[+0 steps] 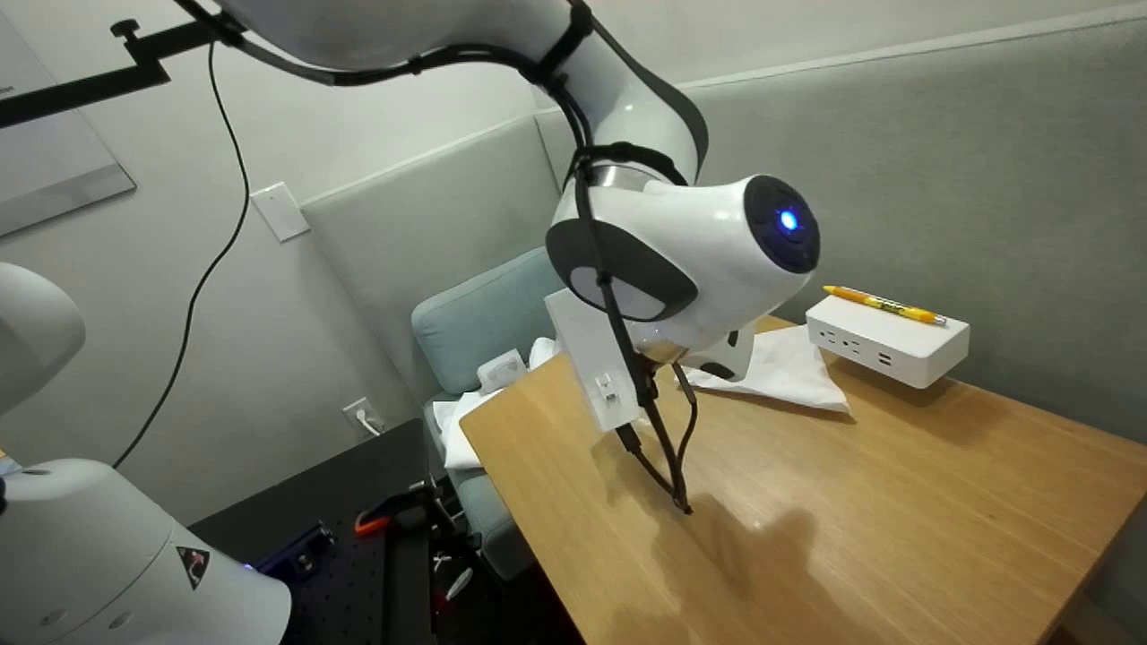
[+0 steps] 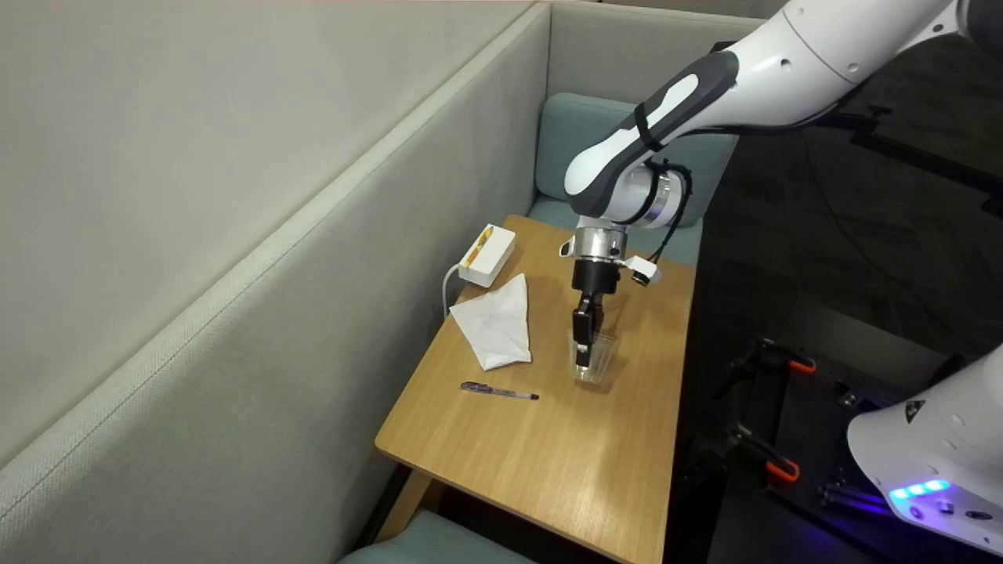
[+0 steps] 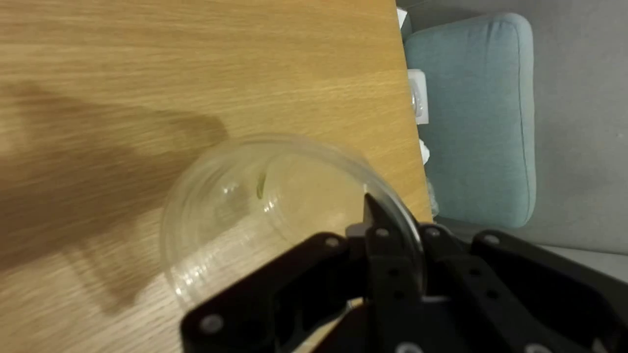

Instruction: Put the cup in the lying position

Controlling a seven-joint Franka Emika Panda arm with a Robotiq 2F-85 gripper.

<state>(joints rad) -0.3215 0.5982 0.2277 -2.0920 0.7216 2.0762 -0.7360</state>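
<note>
Over the wooden table (image 2: 533,454) we see the white arm (image 2: 772,86). A flat white sheet (image 2: 495,325) lies on the wood, with a smaller white box (image 2: 495,255) near it. The gripper (image 3: 417,233) is closed almost fully, pinching the clear cup (image 3: 265,215) by its wall (one finger inside, one outside). The cup looks upright; whether its base touches the table we cannot tell. A thin pen (image 2: 500,391) lies apart from it.

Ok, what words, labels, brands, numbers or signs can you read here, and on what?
No word can be read with certainty.
Robot base: triangular sign, any wording too small.
Yellow pen: dark print, too small.
Wall panel: scrap of print, too small.
Dark-capped pen: nothing legible.
Cup: nothing legible.
</note>
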